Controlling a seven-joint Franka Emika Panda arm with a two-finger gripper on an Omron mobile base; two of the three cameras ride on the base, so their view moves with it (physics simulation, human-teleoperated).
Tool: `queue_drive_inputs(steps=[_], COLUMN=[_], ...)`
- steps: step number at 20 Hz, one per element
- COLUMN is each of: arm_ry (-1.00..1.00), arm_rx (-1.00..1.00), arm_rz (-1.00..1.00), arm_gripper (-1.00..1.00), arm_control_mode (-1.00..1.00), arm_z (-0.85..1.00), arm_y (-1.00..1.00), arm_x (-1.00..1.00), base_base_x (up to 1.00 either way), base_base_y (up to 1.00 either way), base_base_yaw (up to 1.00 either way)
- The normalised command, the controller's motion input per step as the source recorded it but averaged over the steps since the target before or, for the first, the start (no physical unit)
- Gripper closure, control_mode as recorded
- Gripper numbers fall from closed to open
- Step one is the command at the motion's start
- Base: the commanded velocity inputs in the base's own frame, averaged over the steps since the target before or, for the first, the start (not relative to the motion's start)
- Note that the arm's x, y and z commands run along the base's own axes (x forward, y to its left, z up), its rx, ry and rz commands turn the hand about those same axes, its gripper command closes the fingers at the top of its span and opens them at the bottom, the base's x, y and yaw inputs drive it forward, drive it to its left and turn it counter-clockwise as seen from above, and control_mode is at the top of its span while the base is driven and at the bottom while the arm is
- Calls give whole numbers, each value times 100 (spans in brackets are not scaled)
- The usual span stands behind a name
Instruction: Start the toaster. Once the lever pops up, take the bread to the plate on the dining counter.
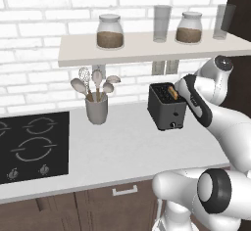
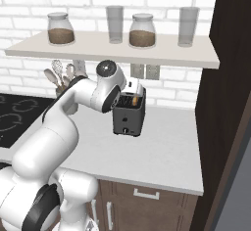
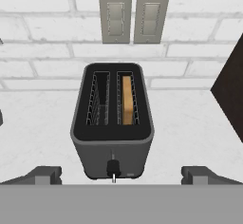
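The dark grey toaster [image 3: 113, 123] stands on the worktop against the brick wall, also seen as the toaster [image 1: 166, 110] and the toaster [image 2: 129, 115]. A golden bread [image 3: 126, 99] slice stands in its right slot, and the bread [image 1: 172, 93] sticks up a little above the top. A small dark lever [image 3: 113, 166] juts from the toaster's front face. My gripper [image 3: 121, 176] hovers above and just in front of the toaster, open, fingertips [image 3: 45, 174] wide apart with nothing between them. The plate and the dining counter are out of view.
A grey utensil holder [image 1: 96, 108] stands left of the toaster and a black hob [image 1: 32, 146] lies further left. A shelf [image 1: 147, 49] with jars and glasses hangs above. Two light switches [image 3: 133, 15] sit behind the toaster. A dark tall panel [image 2: 225, 103] bounds the right.
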Motion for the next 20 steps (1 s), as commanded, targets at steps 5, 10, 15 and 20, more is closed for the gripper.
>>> queue_drive_inputs(steps=[5, 10, 15, 20], arm_ry=[0, 0, 0, 0], arm_rx=[0, 0, 0, 0], arm_rz=[0, 0, 0, 0], arm_gripper=[-100, -100, -100, -100], arm_control_mode=[-100, -100, -100, -100], arm_z=[0, 0, 0, 0], arm_y=[0, 0, 0, 0], arm_x=[0, 0, 0, 0], base_base_x=[0, 0, 0, 0], base_base_y=[0, 0, 0, 0], base_base_yaw=[0, 0, 0, 0])
